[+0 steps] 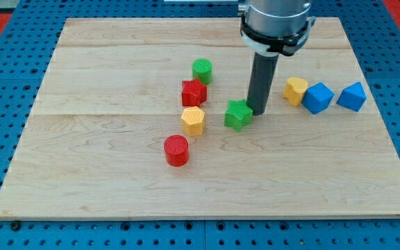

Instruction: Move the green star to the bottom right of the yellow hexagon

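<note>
The green star (pixel 238 114) lies near the board's middle, right of the yellow hexagon (pixel 193 120) and about level with it. My tip (pixel 258 111) rests on the board just at the star's upper right edge, touching or nearly touching it. The dark rod rises from there to the arm at the view's top.
A red star (pixel 194 92) sits just above the yellow hexagon, with a green cylinder (pixel 202 70) above it. A red cylinder (pixel 176 150) lies lower left of the hexagon. At the right are a second yellow block (pixel 296 90) and two blue blocks (pixel 317 98) (pixel 352 96).
</note>
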You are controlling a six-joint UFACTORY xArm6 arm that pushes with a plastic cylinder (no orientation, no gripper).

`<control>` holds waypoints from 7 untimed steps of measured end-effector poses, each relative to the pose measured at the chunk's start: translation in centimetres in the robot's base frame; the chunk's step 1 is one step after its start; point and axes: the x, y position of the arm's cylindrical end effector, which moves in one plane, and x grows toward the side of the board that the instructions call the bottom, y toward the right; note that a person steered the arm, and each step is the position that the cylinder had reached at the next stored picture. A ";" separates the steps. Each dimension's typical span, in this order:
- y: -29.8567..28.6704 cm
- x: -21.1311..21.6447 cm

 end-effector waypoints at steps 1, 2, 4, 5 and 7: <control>-2.6 3.6; -3.5 5.2; -3.5 5.3; -2.4 7.4; -4.1 -3.2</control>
